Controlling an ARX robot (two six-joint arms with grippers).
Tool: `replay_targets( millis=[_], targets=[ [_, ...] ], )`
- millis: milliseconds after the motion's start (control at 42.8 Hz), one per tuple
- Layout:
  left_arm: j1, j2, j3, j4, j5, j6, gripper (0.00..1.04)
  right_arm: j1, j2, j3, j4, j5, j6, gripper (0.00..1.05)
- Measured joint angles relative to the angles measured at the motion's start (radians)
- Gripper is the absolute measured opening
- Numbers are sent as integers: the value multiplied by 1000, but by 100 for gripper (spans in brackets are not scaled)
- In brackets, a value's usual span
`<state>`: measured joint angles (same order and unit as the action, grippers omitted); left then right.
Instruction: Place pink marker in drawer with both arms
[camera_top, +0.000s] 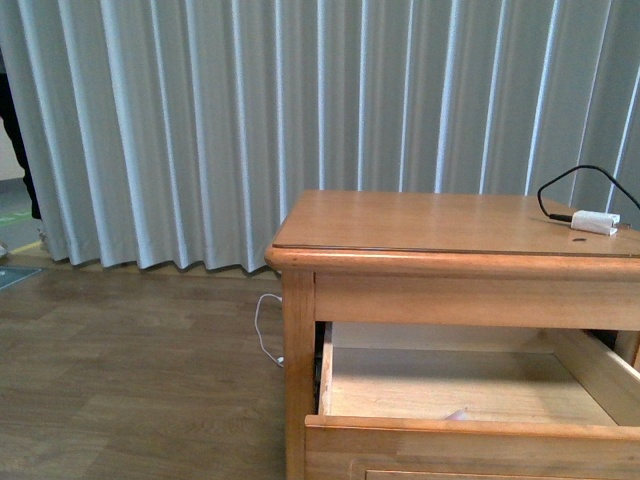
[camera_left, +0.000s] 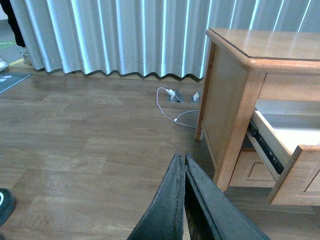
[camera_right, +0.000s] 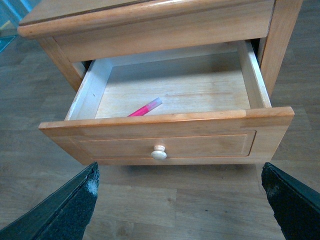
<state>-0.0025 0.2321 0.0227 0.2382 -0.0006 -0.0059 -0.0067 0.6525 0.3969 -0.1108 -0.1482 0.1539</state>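
The drawer (camera_right: 170, 117) of the wooden cabinet (camera_top: 440, 225) stands pulled out, its round knob (camera_right: 159, 153) facing my right wrist camera. Inside it lies the pink marker (camera_right: 144, 108), slanted on the drawer floor just behind the front panel. My right gripper (camera_right: 180, 192) is open wide, a short way in front of the drawer and below the knob, holding nothing. My left gripper (camera_left: 182, 162) is shut and empty, hanging over the wood floor to the left of the cabinet. In the front view the open drawer (camera_top: 470, 425) shows, with only a faint pink speck at its front edge.
A small white plug block (camera_top: 594, 221) with a black cable lies on the cabinet top at the right. White cables (camera_left: 172, 107) and floor sockets lie by the curtain (camera_top: 300, 120) behind the cabinet. A lower drawer front (camera_left: 255, 170) shows under the open one.
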Motion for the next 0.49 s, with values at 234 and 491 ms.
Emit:
replay_targets(
  millis=[234, 491],
  targets=[
    [0, -51, 0, -53, 0, 0, 4, 0, 0, 0, 0, 0, 0, 96],
    [0, -225, 0, -233, 1, 1, 4, 0, 0, 0, 0, 0, 0, 96]
  ],
)
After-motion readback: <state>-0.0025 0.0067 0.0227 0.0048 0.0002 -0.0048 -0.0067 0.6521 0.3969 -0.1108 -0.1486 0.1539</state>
